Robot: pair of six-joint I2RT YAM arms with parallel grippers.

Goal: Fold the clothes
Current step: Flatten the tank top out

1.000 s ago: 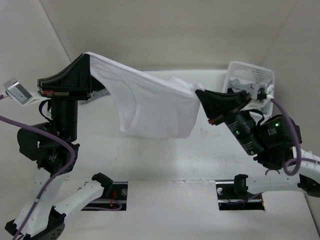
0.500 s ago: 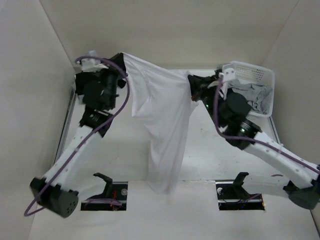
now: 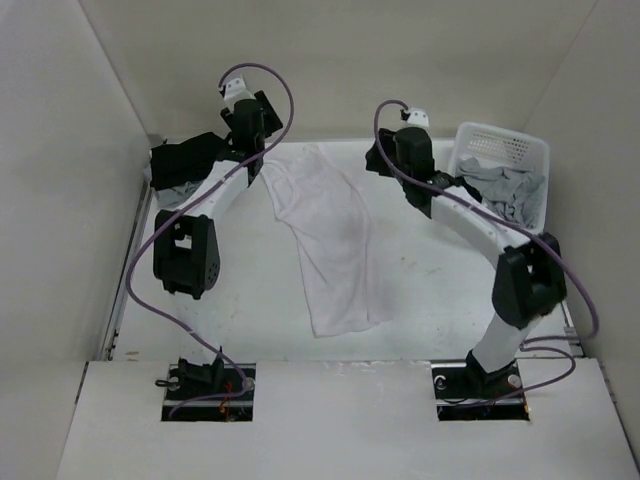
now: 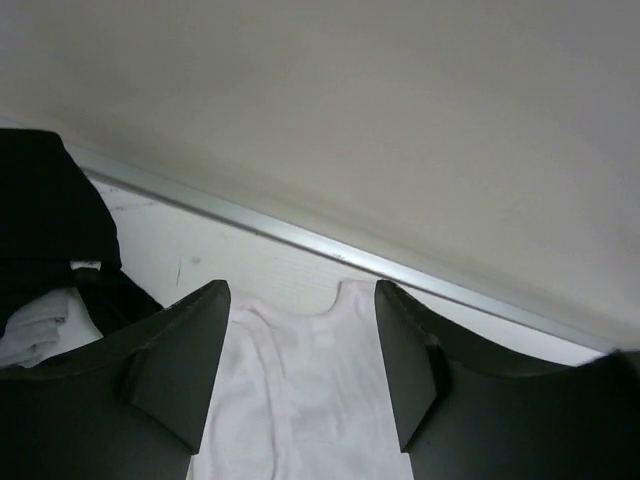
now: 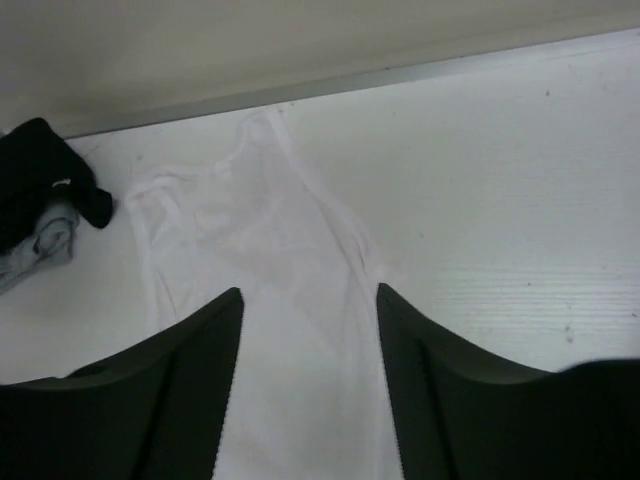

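Flat on the table (image 3: 440,290), a white tank top (image 3: 325,250). Straps up at the far edge, a little left of centre. Body running slantwise toward the near edge and stopping short of it, with the hem end slightly rumpled and a few creases along the length. Held by neither arm.

Over the strap end, the left gripper (image 4: 300,295): jaws spread wide and empty. Between the fingers, only a view down onto the neckline and straps, clear of the cloth.

Just right of the strap end, also by the far edge, the right gripper (image 5: 310,290): jaws likewise wide apart, gripping nothing. Below the gap, the top's armhole and side, with no contact to be seen.

In the far left corner, a crumpled black garment (image 3: 185,158), close beside the top's straps but apart from them. Tucked under its near side, a bit of pale cloth (image 4: 30,335).

In the far right corner, a white lattice basket (image 3: 500,135), well apart from the top. Inside it, a grey garment (image 3: 505,190), bunched.
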